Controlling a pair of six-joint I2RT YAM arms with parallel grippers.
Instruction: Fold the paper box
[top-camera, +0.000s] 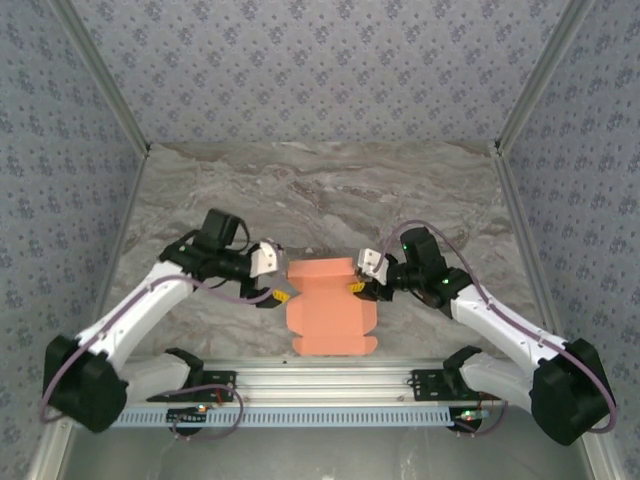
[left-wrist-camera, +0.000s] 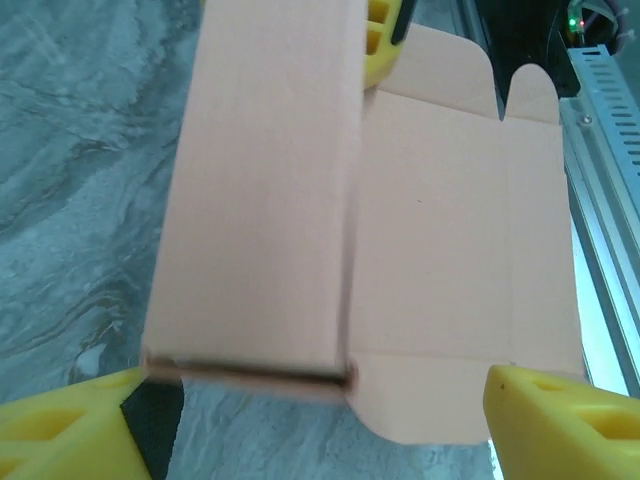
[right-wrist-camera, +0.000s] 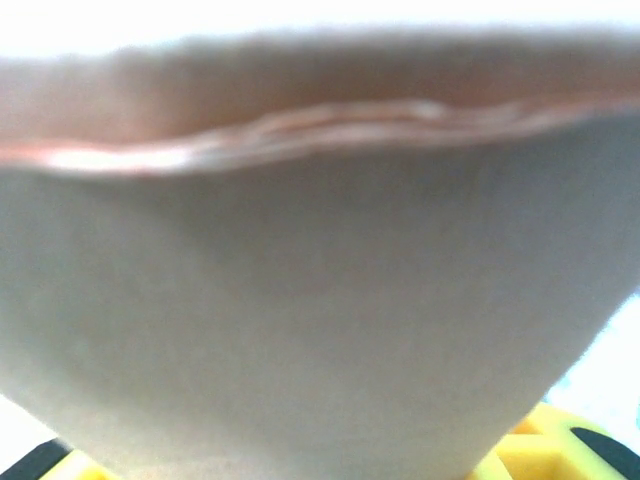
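Pressed blurrily close to the right wrist camera, the paper box (right-wrist-camera: 320, 300) is held as a mostly flat sheet above the table (top-camera: 320, 190) between the two arms, with one long panel raised. The left gripper (top-camera: 281, 293) gapes wide, straddling the sheet's edge. The right gripper (top-camera: 356, 285) touches the opposite edge; I cannot tell how far it is parted.

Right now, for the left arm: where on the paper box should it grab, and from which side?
Probably the lifted panel of the paper box, at its left end, coming in from the left. That panel stands clear of the sheet, so its thin edge can be pinched; the rest is flat. The left gripper is open and faces that end.
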